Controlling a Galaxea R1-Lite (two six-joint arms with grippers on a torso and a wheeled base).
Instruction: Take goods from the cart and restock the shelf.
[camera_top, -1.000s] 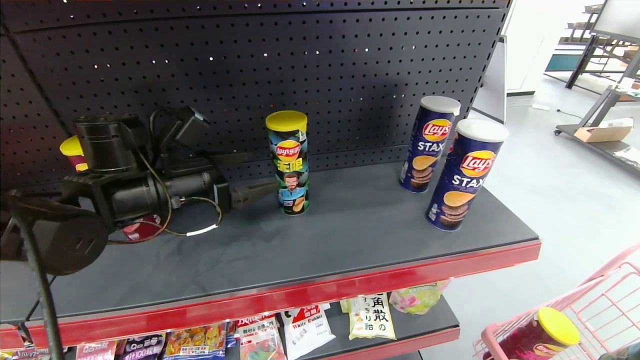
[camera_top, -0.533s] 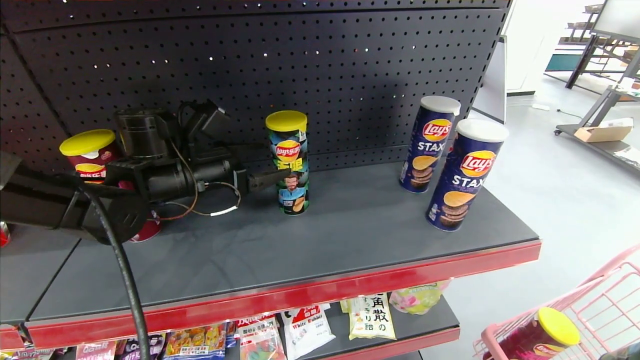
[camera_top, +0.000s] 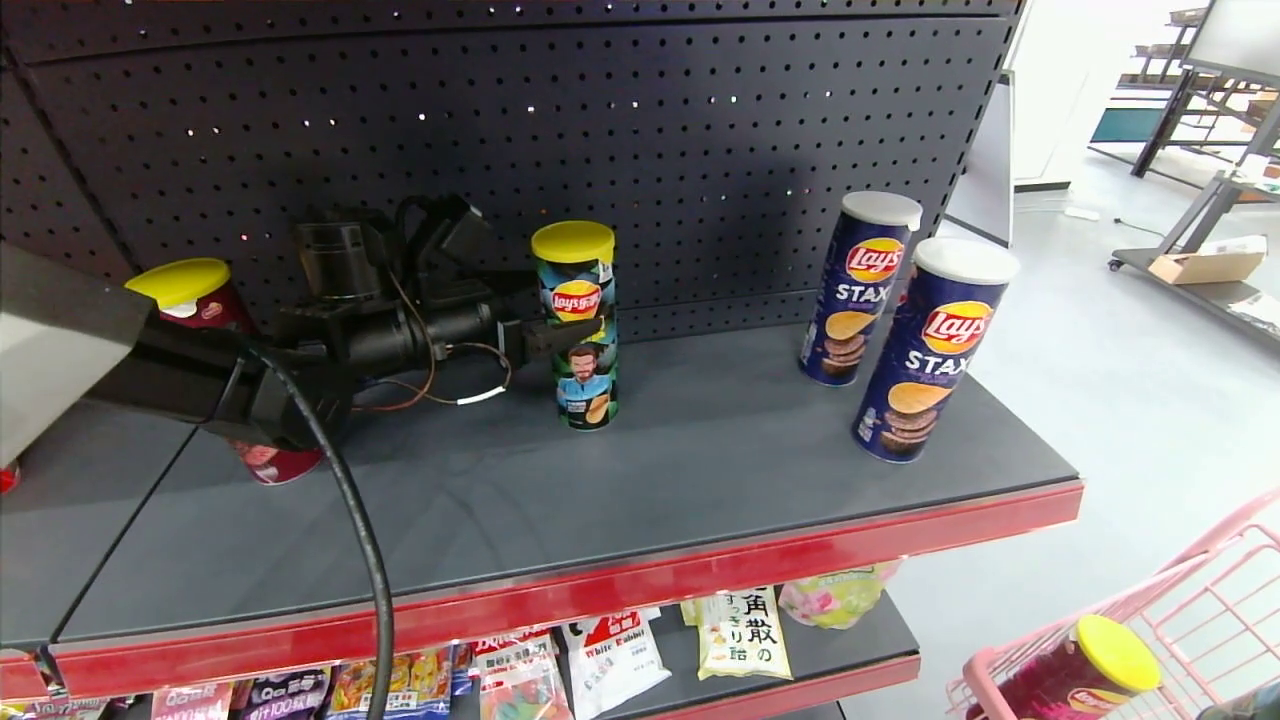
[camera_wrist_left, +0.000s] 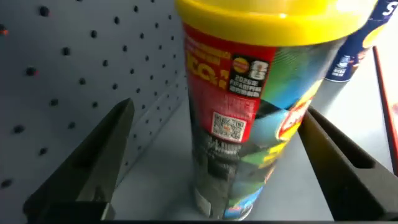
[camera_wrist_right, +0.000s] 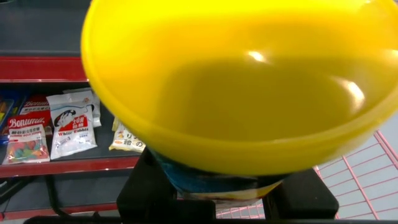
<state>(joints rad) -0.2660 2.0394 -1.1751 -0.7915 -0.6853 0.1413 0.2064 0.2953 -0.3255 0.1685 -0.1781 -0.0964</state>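
Note:
A green-and-blue chip can with a yellow lid (camera_top: 578, 320) (camera_wrist_left: 249, 93) stands upright mid-shelf, close to the pegboard back. My left gripper (camera_top: 580, 335) (camera_wrist_left: 217, 130) reaches it from the left. It is open, with one finger (camera_wrist_left: 93, 162) on each side of the can body and a gap showing on both sides. My right gripper (camera_wrist_right: 224, 199) is shut on another yellow-lidded can (camera_wrist_right: 236, 81), whose lid sits close to that camera. In the pink cart (camera_top: 1210, 600) at the lower right lies a dark red can with a yellow lid (camera_top: 1085, 660).
Two tall blue cans (camera_top: 865, 285) (camera_top: 935, 350) stand at the shelf's right end. A red yellow-lidded can (camera_top: 190, 290) stands at the left behind my left arm. The grey shelf (camera_top: 600, 480) has a red front edge. Snack bags (camera_top: 620, 660) (camera_wrist_right: 71, 127) fill the lower shelf.
My left arm has moved right and toward the pegboard, bringing its open fingers around the green-and-blue can. The red can at the left is still partly in sight behind it.

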